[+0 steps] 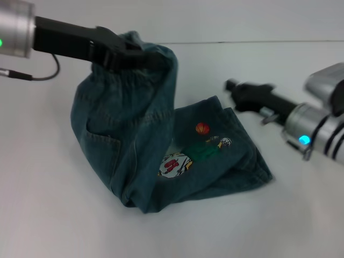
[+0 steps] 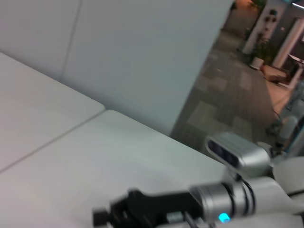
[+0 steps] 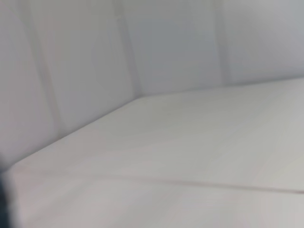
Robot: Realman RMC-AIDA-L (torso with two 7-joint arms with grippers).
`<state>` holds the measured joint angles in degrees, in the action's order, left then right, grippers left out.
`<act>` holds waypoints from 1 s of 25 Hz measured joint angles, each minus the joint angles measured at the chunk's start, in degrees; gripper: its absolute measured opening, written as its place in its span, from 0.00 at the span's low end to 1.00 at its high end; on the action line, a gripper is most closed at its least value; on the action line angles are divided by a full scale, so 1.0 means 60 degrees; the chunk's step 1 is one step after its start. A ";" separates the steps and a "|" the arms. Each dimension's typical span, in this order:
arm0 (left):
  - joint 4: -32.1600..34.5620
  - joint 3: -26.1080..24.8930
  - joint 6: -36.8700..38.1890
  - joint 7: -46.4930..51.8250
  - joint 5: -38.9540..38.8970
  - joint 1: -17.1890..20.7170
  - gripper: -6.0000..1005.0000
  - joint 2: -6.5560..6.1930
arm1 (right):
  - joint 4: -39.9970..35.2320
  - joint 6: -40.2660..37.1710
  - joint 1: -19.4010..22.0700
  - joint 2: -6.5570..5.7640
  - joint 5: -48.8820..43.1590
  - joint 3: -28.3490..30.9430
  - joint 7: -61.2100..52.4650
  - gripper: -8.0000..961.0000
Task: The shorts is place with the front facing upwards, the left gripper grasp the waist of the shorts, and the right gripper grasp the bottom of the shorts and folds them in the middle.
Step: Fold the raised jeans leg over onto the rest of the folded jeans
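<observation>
While one edge of the shorts (image 1: 161, 145) is held raised by the left end effector (image 1: 126, 54), apparently clamped on it, the rest lies on the bench (image 1: 301, 215). The fold seems half done; laying over remains. The right end effector (image 1: 236, 88) rests nearby, empty, whether open or closed unreadable.

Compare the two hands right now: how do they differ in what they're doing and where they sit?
The left hand is raised above the table, clamped on one edge of the shorts and holding that part up. The right hand lies low beside the shorts, apart from the cloth and holding nothing. The left hand reaches in from the left, the right hand from the right. Both have black fingers.
</observation>
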<state>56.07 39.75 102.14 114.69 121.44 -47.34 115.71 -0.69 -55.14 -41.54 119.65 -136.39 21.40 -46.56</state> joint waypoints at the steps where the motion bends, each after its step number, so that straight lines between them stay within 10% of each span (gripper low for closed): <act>1: 0.0000 0.0123 -0.0003 -0.0004 -0.0021 -0.0013 0.04 0.0062 | -0.0145 -0.0013 0.0021 -0.0005 0.0017 0.0321 -0.0001 0.01; 17: -0.1142 0.2142 -0.1343 -0.0511 -0.0060 -0.0818 0.11 0.1159 | -0.0581 -0.0216 0.0145 -0.0269 0.2237 0.1398 0.0012 0.01; 25: -0.2679 0.3461 -0.3286 -0.0429 0.0036 -0.1416 0.15 0.1348 | -0.0536 -0.0273 0.0213 -0.0185 0.2241 0.1362 -0.0004 0.01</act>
<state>40.00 60.51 82.42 112.11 121.66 -55.83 123.80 -3.90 -56.77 -40.26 118.54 -122.95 29.57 -46.58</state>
